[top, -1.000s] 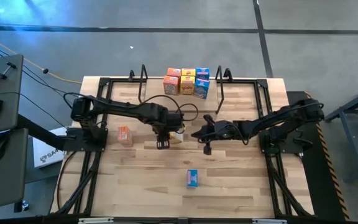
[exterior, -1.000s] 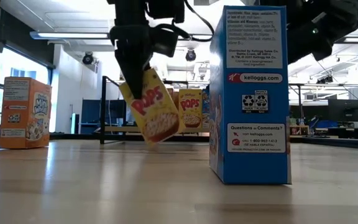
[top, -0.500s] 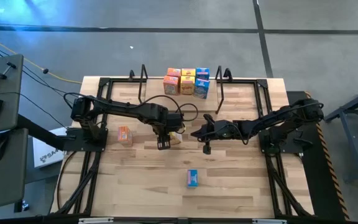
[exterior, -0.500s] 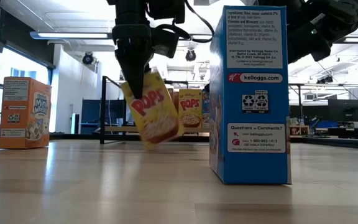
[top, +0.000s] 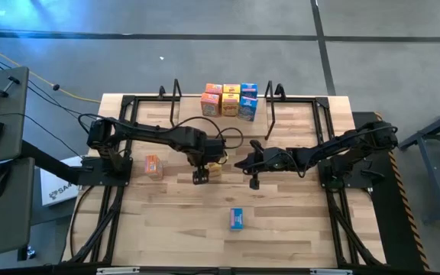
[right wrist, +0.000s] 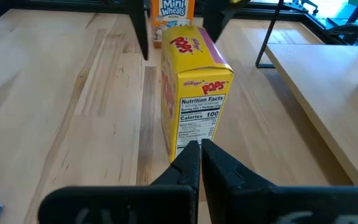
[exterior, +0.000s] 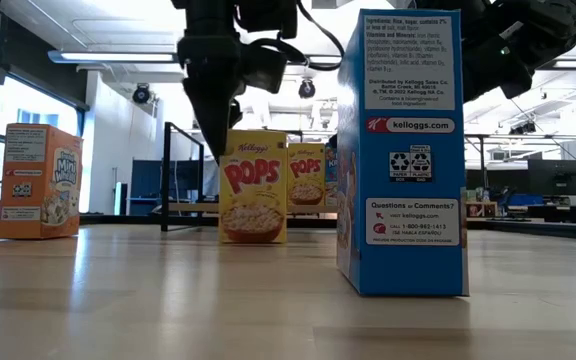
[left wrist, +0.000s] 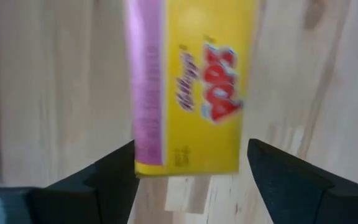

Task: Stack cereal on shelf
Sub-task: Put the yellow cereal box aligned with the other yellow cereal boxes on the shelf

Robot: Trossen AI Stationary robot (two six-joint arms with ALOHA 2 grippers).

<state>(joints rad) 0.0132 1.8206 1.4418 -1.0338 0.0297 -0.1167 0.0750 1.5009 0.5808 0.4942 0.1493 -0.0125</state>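
Left end effector (top: 200,176) released, fingers spread above upright yellow Pops box (exterior: 252,187) on worktop (top: 281,221); right end effector (top: 253,182) clenched, seemingly empty, nearby.

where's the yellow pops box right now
In the high view the yellow Pops box stands on the table's middle, beside the open left gripper, left of the right gripper.

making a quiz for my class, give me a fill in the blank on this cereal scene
The yellow Pops box stands ____ on the table.
The left gripper is ____ around that box.
The right gripper is ____.
The orange Mini Wheats box stands to the ____ in the low view.

Missing words: upright; open; shut; left
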